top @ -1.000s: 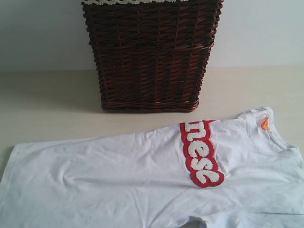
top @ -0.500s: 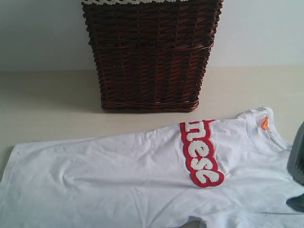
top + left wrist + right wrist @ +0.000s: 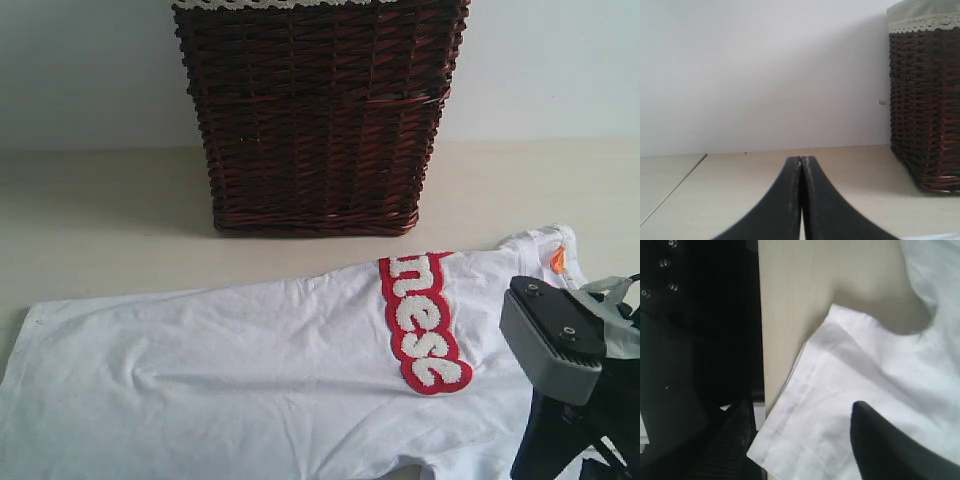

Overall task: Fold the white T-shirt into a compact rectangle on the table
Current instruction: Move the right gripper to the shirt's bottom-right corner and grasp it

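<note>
Opening step, seemingly: black right gripper [image 3: 805, 450] poised, jaws apart, over a sleeve hem [image 3: 790, 425] of the thin white cotton T-shirt [image 3: 250, 370] with a red band, spread flat on the pale beige table [image 3: 100, 200] before a dark brown wicker basket [image 3: 315, 120]. Next, likely pinching that hem and carrying it across without dragging the body. Black left gripper [image 3: 801, 200] pressed together, empty, above the tabletop; plain white wall [image 3: 765, 65] behind.
</note>
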Controlling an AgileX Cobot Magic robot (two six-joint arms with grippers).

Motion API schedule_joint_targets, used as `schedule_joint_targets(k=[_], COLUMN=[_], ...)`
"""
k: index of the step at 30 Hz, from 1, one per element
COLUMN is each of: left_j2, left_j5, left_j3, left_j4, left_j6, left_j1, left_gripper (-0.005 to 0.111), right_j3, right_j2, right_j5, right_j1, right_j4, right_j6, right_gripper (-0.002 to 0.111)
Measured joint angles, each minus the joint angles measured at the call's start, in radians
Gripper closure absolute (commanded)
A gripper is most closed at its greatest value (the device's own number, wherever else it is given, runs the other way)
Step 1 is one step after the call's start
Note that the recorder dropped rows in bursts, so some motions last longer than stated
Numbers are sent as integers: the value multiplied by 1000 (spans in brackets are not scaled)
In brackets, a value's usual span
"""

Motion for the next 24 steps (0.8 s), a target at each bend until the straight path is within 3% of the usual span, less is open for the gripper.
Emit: schedule_joint_targets(k=[13,24], left_j2=[0,0], left_j5=[0,0], left_j3=[0,0], left_j4=[0,0], left_j6=[0,0], left_j1=[0,0], left_gripper=[107,107], right_j3=[-2,44], right_j2=[260,202], right_j5=[-112,-407], right_j1=[67,317], right_j4=[-10,40], right_j6=[-39,-82], right_gripper=[44,44])
